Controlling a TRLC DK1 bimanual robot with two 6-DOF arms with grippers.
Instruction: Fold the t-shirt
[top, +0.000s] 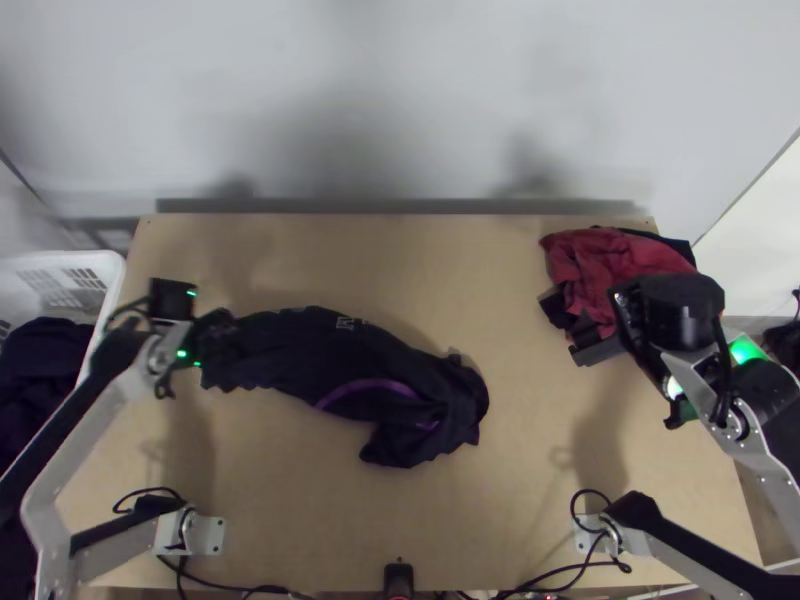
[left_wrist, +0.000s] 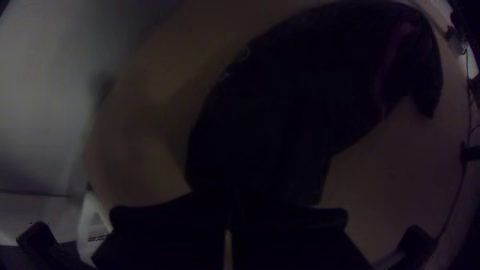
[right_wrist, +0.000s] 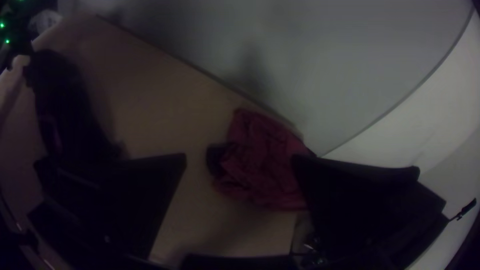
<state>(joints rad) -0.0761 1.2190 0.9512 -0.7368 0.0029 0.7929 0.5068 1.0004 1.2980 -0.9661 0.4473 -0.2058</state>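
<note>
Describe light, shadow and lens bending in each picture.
Top view: soft shadows on wall and table, a bright green light at right; left wrist view: very dim, the shirt nearly black, table edge bowed; right wrist view: dim, dark corners, the wall's edge curved.

Table (top: 520, 300): light wood, smooth, matt. T-shirt (top: 340, 360): dark cloth, matt, creased. Garment (top: 600, 260): red cloth, matt, rumpled. Basket (top: 112, 268): white plastic, smooth. Links (top: 45, 520): silver-grey metal, smooth, low sheen. Wall (top: 400, 100): pale, smooth, matt.

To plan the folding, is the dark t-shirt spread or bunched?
Bunched; the dark t-shirt lies in a curved, crumpled strip.
</note>
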